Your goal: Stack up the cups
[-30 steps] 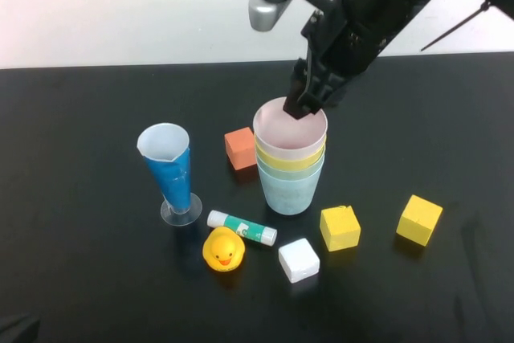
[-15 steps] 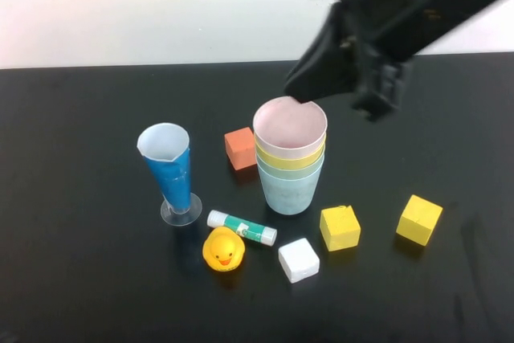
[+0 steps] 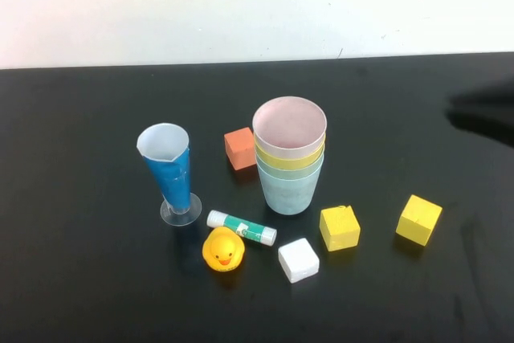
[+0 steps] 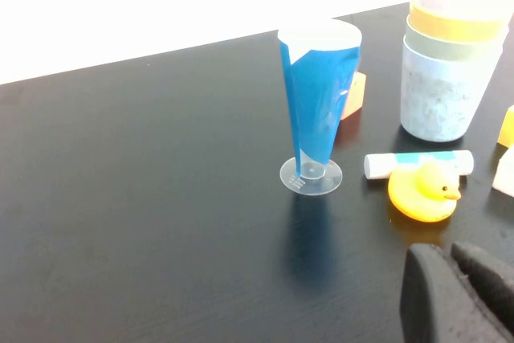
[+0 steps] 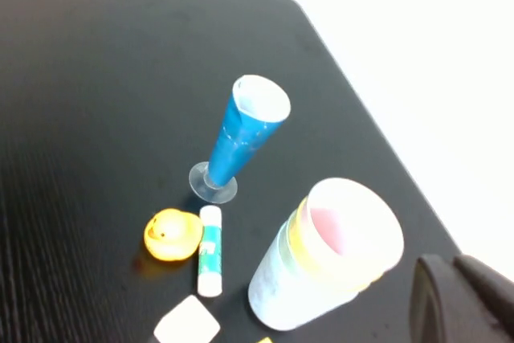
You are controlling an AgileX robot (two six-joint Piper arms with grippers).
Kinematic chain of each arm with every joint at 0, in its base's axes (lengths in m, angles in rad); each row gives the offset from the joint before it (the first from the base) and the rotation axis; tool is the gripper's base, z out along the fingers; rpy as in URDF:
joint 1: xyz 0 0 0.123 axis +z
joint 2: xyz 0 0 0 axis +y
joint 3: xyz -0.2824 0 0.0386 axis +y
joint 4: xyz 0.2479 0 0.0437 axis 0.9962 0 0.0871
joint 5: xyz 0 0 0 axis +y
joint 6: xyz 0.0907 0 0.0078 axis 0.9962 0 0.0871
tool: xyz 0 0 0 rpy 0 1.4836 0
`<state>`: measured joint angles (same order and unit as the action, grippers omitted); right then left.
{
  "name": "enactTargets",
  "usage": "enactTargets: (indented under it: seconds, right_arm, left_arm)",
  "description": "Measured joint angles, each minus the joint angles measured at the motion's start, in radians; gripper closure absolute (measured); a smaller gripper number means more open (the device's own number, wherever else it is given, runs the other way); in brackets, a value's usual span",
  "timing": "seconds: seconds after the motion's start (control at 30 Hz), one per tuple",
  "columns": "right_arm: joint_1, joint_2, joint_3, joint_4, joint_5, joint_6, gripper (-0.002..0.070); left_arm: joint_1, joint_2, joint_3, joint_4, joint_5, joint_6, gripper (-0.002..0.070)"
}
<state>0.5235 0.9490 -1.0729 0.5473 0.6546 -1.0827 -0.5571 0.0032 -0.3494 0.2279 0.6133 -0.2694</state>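
Note:
The cups stand nested in one upright stack at the table's middle: pink cup on top, then yellow cup, a thin green rim, and the light blue cup at the bottom. The stack also shows in the right wrist view and the left wrist view. My right gripper is shut and empty, up and to the right of the stack; its arm is a dark blur at the high view's right edge. My left gripper is shut and empty, low near the front left, short of the duck.
A tall blue cone glass on a clear base stands left of the stack. An orange cube, glue stick, yellow duck, white cube and two yellow cubes lie around it.
My right arm has drawn away from the pink cup's rim, up and to the right, almost out of the high view. The stack has not moved.

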Motion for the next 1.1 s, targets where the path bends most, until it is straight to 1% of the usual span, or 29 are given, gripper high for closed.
enactTargets:
  seconds: [0.13, 0.3, 0.63, 0.87, 1.1]
  right_arm:
    - [0.0, -0.133, 0.127, 0.009, -0.069, -0.001, 0.0678]
    - [0.0, -0.237, 0.241, 0.041, -0.12, -0.001, 0.0678]
    - [0.0, -0.255, 0.355, 0.053, -0.128, -0.003, 0.0678]
    - [0.0, -0.293, 0.489, -0.035, -0.165, 0.008, 0.0678]
    - [0.0, -0.509, 0.606, -0.061, -0.231, 0.014, 0.0678]
  left_arm:
    - [0.0, 0.0, 0.0, 0.0, 0.0, 0.0, 0.0675]
    - [0.0, 0.0, 0.0, 0.0, 0.0, -0.002, 0.0675]
    - [0.0, 0.0, 0.0, 0.0, 0.0, -0.002, 0.0675]
    - [0.0, 0.0, 0.0, 0.0, 0.0, -0.004, 0.0675]
    - [0.0, 0.0, 0.0, 0.0, 0.0, -0.005, 0.0675]
